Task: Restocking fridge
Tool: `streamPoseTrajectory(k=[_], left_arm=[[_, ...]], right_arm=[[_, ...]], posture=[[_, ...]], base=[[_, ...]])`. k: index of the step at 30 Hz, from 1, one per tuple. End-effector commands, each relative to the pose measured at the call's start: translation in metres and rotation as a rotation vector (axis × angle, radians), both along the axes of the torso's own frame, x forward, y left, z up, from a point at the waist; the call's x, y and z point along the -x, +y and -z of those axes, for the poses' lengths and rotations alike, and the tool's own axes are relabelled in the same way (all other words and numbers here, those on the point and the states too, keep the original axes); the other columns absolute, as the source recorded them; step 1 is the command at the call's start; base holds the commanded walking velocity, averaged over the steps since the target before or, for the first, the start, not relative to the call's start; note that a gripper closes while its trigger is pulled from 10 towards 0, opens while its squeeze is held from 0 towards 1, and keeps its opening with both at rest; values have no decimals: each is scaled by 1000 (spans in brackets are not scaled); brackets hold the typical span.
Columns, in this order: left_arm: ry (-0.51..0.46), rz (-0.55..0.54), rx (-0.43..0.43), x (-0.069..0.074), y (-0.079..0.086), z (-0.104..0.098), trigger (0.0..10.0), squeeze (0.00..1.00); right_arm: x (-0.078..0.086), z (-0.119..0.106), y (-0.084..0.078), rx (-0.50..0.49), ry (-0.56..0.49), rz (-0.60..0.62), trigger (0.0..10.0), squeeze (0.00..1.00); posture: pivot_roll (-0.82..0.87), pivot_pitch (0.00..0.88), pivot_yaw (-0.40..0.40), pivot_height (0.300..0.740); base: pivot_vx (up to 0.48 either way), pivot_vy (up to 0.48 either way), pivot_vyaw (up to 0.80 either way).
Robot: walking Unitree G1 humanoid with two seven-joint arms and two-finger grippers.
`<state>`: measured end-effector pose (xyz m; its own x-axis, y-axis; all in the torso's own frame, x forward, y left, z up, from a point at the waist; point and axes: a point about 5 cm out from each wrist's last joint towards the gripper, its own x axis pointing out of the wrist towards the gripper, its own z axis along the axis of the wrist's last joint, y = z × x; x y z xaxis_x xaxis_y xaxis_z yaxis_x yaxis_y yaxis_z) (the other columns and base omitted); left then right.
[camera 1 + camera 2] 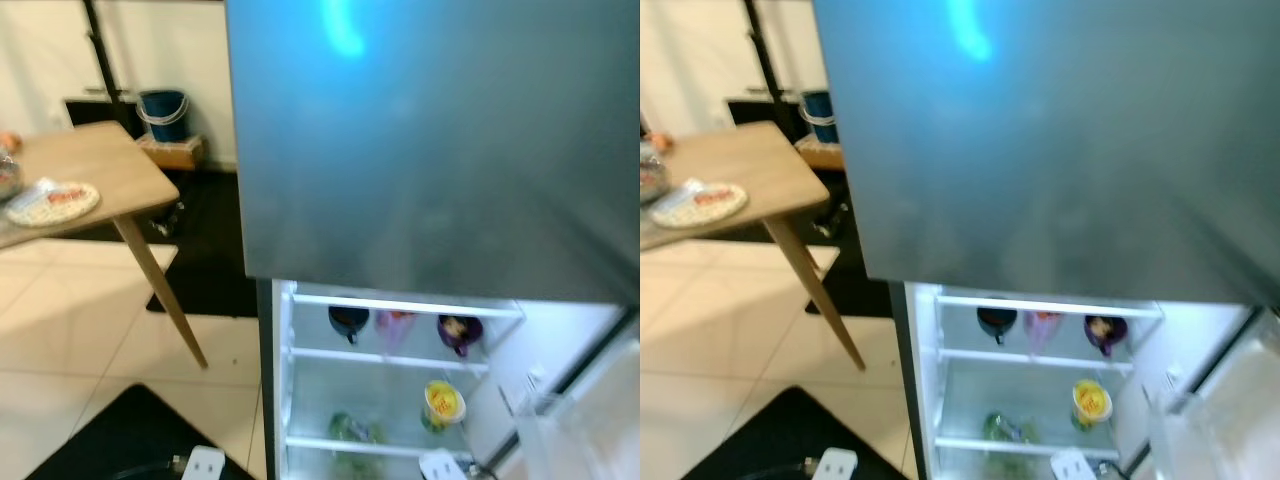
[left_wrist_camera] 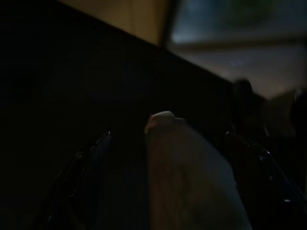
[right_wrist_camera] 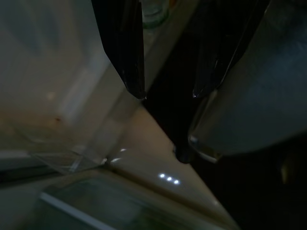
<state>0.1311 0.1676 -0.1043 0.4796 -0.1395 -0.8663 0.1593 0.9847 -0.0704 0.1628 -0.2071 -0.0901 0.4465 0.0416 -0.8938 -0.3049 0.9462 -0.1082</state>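
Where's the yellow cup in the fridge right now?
In the left eye view, the yellow cup stands on the fridge's middle shelf, right side, below the purple cup and right of the greens.

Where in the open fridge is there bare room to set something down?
The middle shelf is bare from its left wall to the yellow cup. The upper shelf, holding the dark mug, pink cup and purple mug, is crowded.
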Motion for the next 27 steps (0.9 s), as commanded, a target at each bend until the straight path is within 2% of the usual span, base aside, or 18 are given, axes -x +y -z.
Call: streamPoseTrajectory(k=[1,27], left_arm=[[75,7,12,18,-5,6,10000,0],[74,12,22,16,-10,6,10000,0]], right_arm=[[11,5,0,0,36,13,10000,0],[15,5,-5,15,44,15,10000,0]], posture=[[-15,0,-76,740],[-25,0,-78,740]], base=[[-322,0,0],[-324,0,0]])
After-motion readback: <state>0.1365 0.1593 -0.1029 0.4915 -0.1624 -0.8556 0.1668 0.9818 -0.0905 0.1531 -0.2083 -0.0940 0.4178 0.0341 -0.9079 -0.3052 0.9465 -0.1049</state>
